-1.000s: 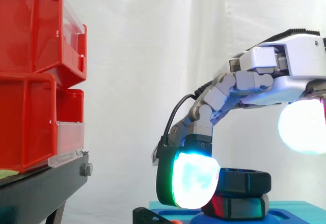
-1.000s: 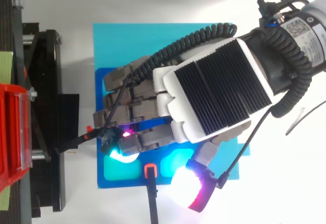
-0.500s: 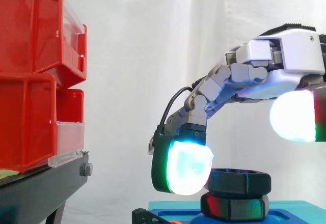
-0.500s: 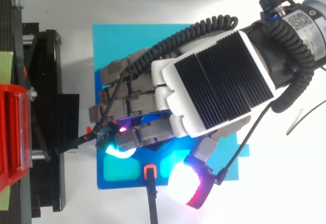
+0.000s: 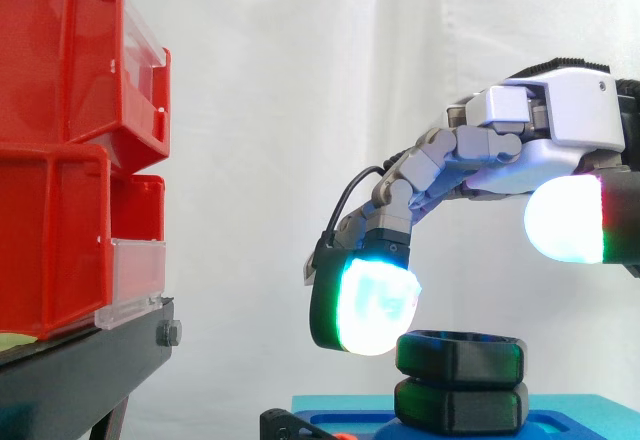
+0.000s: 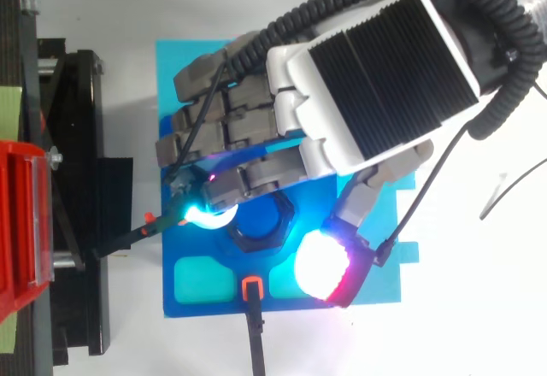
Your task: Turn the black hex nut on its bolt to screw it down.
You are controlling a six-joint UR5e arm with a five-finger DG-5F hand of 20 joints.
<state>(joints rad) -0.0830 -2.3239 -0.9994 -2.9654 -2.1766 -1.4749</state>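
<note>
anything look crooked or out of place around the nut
Nothing stands out. The black hex nut sits level, squarely above the black hex piece under it on the blue base. The hand hangs over it, holding nothing, and the red bins stand stacked on their black stand.

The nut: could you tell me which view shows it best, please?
The side view: the nut shows its full profile beneath the hand, above a second black hex piece. The top view gives its hexagonal outline, partly covered by fingers.
</note>
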